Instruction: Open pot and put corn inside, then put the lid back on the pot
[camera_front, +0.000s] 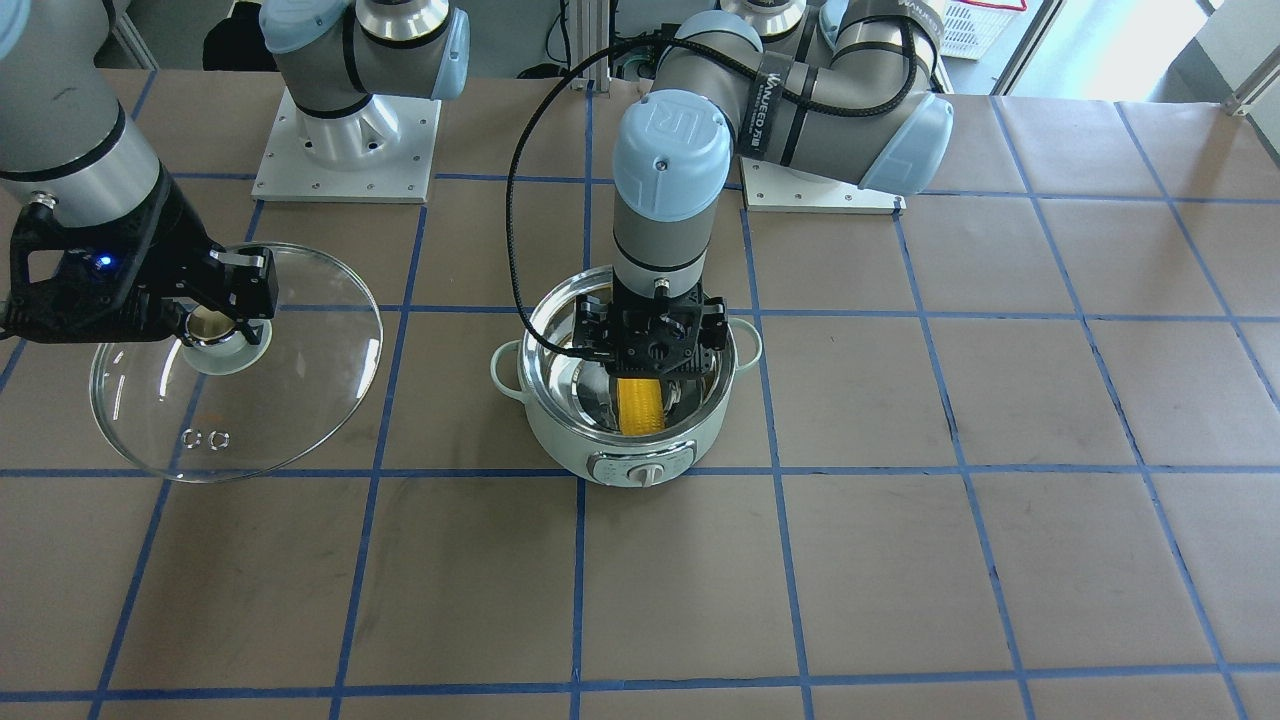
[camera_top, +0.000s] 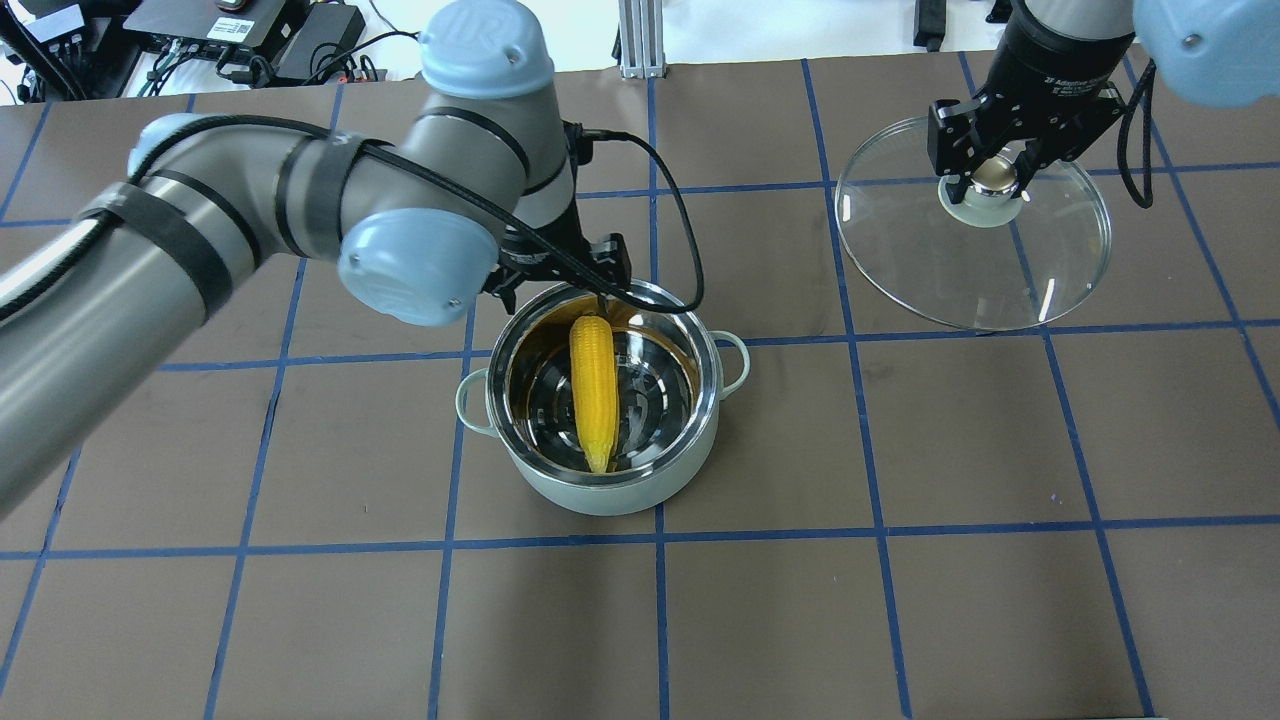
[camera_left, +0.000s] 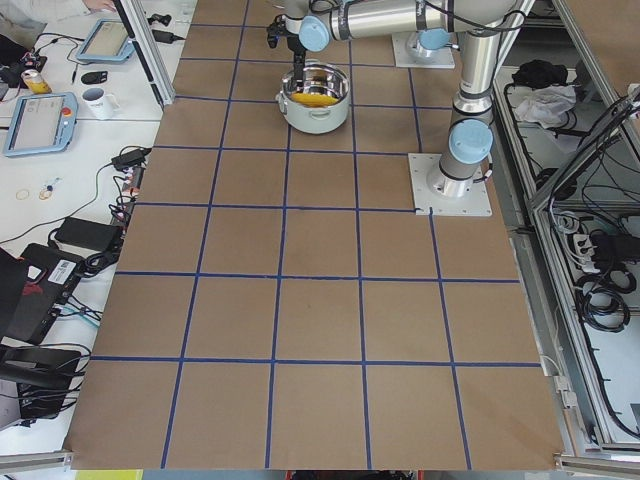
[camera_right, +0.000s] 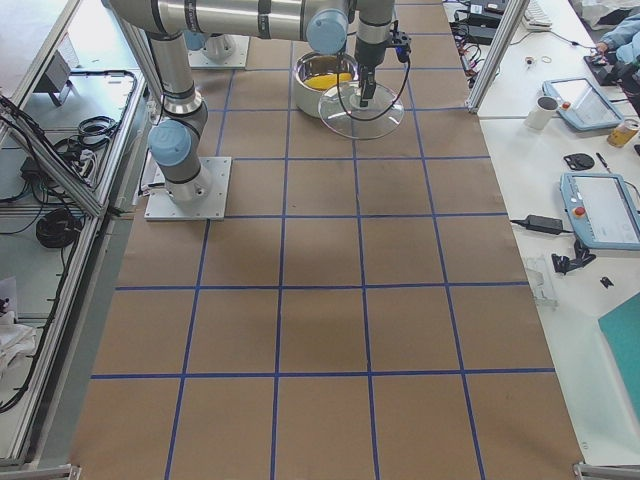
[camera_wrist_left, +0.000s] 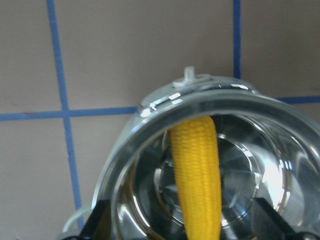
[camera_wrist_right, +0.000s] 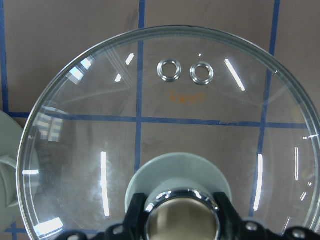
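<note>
Left hand (camera_front: 648, 350): released, low over the pot (camera_top: 600, 495), straddling the corn (camera_top: 592, 390).
Corn: inside the pot, butt at 12 o'clock, tip at 6.
Right hand (camera_top: 985, 180): clenched on the lid (camera_top: 960, 270), at the pot's 2 o'clock.
Risk: the left hand could snag the corn as it lifts out. The lid, if brought over early, could strike that arm.

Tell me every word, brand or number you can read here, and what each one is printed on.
"WANJEED", followed by characters too small to read: black strap around the left arm.
"2F Adaptive", the rest too blurred to read: black body above the right tool.
"UR" logo: blue joint cap on the left arm.
The pot: markings on its front knob panel are too small to read.
</note>
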